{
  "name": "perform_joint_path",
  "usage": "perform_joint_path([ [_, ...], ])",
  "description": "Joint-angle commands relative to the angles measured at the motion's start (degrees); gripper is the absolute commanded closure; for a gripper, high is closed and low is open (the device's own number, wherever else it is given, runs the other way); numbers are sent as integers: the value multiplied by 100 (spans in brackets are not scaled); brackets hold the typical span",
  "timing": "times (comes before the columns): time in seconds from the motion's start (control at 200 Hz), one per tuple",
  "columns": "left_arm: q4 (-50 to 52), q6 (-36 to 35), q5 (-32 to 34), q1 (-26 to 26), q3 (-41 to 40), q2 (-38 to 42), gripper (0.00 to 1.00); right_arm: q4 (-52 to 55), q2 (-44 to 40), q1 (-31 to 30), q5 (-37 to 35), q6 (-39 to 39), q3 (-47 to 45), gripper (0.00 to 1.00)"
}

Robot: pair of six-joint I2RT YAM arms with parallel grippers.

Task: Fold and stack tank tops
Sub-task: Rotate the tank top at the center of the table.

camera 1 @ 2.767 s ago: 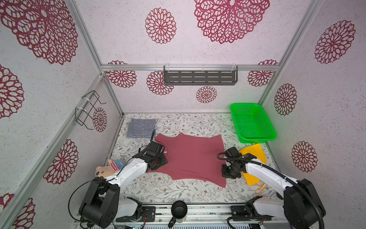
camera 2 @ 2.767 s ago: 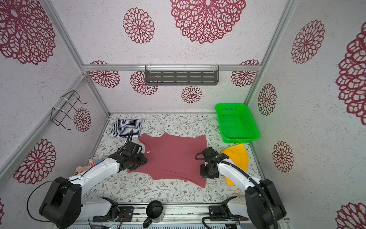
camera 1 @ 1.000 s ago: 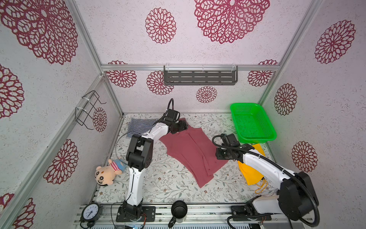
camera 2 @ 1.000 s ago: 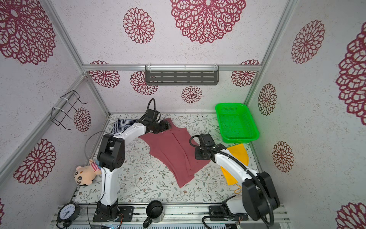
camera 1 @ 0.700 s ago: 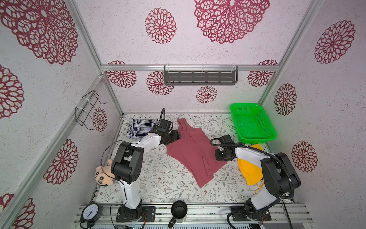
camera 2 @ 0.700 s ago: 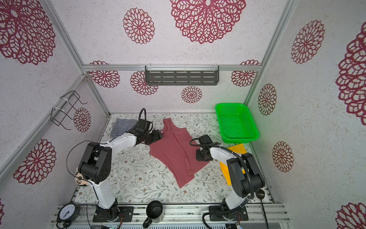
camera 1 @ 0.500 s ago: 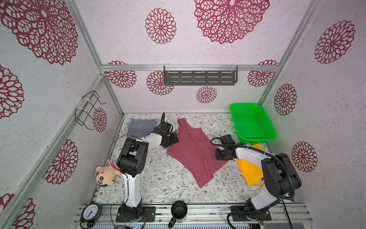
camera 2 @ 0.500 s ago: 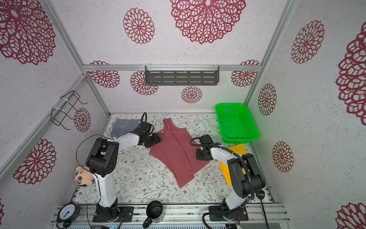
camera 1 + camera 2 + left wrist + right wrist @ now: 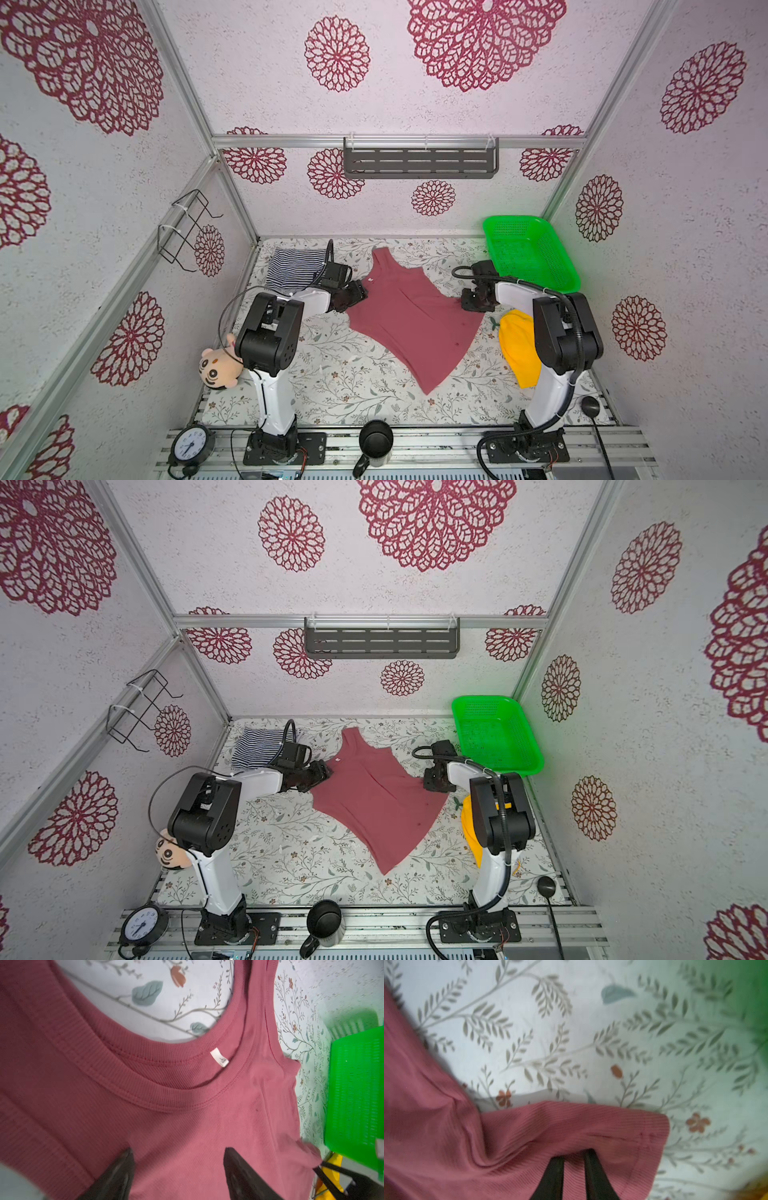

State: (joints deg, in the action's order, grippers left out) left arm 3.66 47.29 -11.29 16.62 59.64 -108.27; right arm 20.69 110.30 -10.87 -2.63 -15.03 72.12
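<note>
Lying flat, maroon tank top (image 9: 411, 322) spans left pincer (image 9: 358, 293) to right pincer (image 9: 470, 302)

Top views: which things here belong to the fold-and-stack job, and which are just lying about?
Job: maroon tank top, striped tank top.

Lying about: green basket, yellow cloth, plush toy, clock, black mug, wall shelf.

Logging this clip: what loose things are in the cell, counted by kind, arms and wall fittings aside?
Tank tops: 2 (striped top, maroon top)
Yellow cloth: 1
Green basket: 1
Plush toy: 1
Clock: 1
Black mug: 1
Black ladle: 1
Total: 8
</note>
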Motion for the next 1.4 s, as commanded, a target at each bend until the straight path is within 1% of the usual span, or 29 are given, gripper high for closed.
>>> perform_joint_path([
  [0.0,340,514,107,237,-818,369,28,445,-268,17,-296,517,610,72],
  [0.055,375,574,196,257,-966,618,27,646,-605,-79,-187,553,601,66],
  [0.115,523,610,261,262,-998,878,27,868,-1127,-271,-14,529,357,59],
  [0.205,834,611,402,311,-1005,1333,27,1100,-1894,-667,281,324,-359,58],
  [0.265,988,506,533,302,-994,1503,27,1178,-2331,-914,492,42,-915,62],
  [0.32,1101,364,664,262,-903,1462,26,1086,-2649,-1118,732,-285,-1439,67],
  [0.395,1157,231,508,135,-741,1211,26,862,-2937,-1431,918,-740,-2069,76],
  [0.48,1018,185,498,72,-665,972,26,527,-3071,-1749,1017,-1156,-2600,78],
  [0.55,928,152,458,22,-638,780,26,283,-3052,-1817,1036,-1370,-2931,79],
  [0.601,858,149,473,1,-658,665,26,145,-3003,-1813,1015,-1426,-3091,81],
  [0.676,745,198,425,-10,-769,589,26,73,-2813,-1729,767,-1394,-3203,83],
  [0.771,648,335,403,8,-1098,763,26,69,-2467,-1471,514,-1235,-3175,83],
  [0.966,715,750,618,183,-2073,1777,26,49,-2054,-665,260,-853,-2794,81],
  [1.061,699,988,702,260,-2412,2233,26,24,-1853,-439,185,-619,-2416,79],
  [1.136,716,1059,724,285,-2399,2455,26,239,-1732,-384,263,-467,-2066,74],
  [1.186,902,997,797,313,-2246,2582,26,514,-1862,-405,268,-431,-1895,69],
  [1.206,1024,958,851,323,-2156,2635,25,631,-1990,-406,278,-433,-1871,66],
  [1.311,1735,802,1089,501,-1732,2978,22,1538,-2838,-447,275,-569,-1920,43],
  [1.361,2039,840,1149,684,-1629,3134,22,1962,-3319,-514,263,-717,-2074,38],
  [1.391,2173,915,1164,827,-1612,3198,22,2202,-3587,-558,303,-826,-2191,37],
])
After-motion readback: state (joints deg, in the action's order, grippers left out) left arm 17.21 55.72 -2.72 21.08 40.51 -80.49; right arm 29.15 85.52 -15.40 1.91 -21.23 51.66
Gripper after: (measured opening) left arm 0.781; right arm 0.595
